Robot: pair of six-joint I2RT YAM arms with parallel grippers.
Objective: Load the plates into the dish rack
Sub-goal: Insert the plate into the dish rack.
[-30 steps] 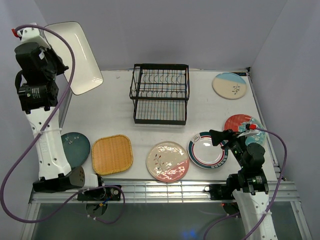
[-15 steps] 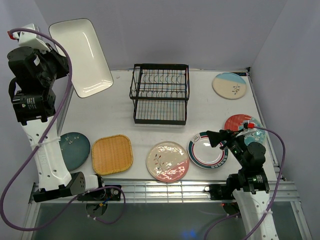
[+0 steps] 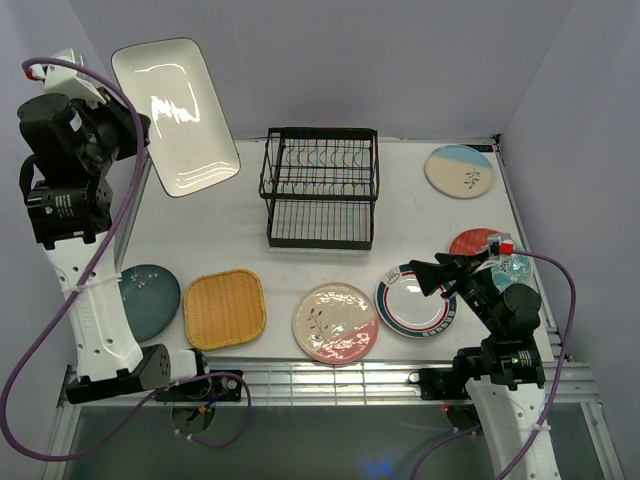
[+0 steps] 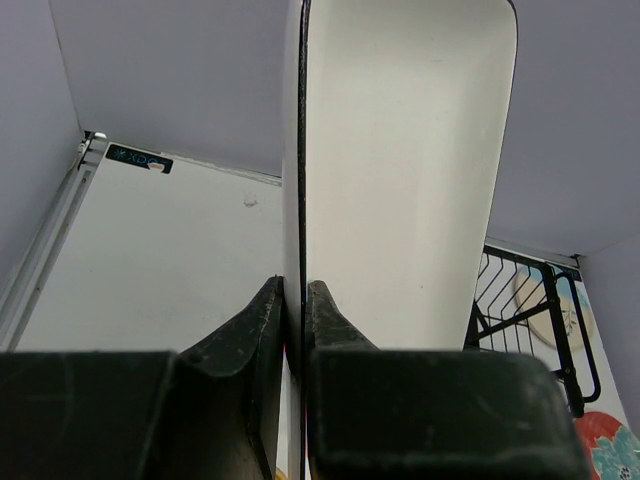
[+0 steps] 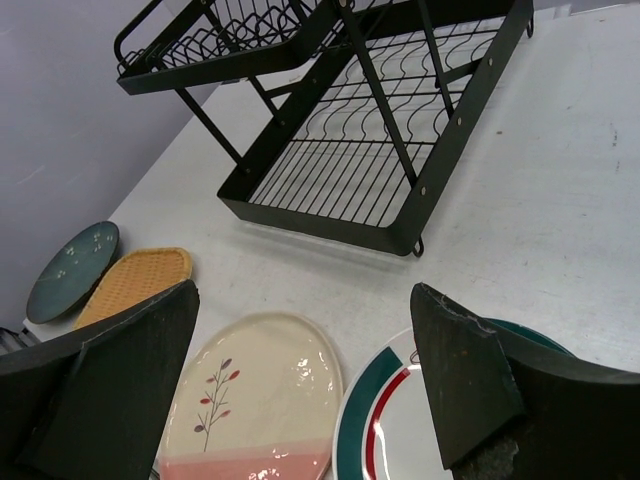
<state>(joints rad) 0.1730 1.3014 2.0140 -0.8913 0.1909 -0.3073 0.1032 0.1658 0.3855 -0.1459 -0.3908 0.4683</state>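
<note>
Left gripper [image 4: 291,292] pinches glossy white rounded-rectangle ceramic plate [image 4: 400,170] by its long rim (stiff, slick, prob. chips easily); right gripper [image 5: 303,300] gapes wide, empty.

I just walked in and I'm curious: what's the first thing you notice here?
The long white rounded-rectangle plate held high at the far left, pinched by its edge between the left arm's fingers. Then the empty black wire dish rack standing in the middle.
</note>
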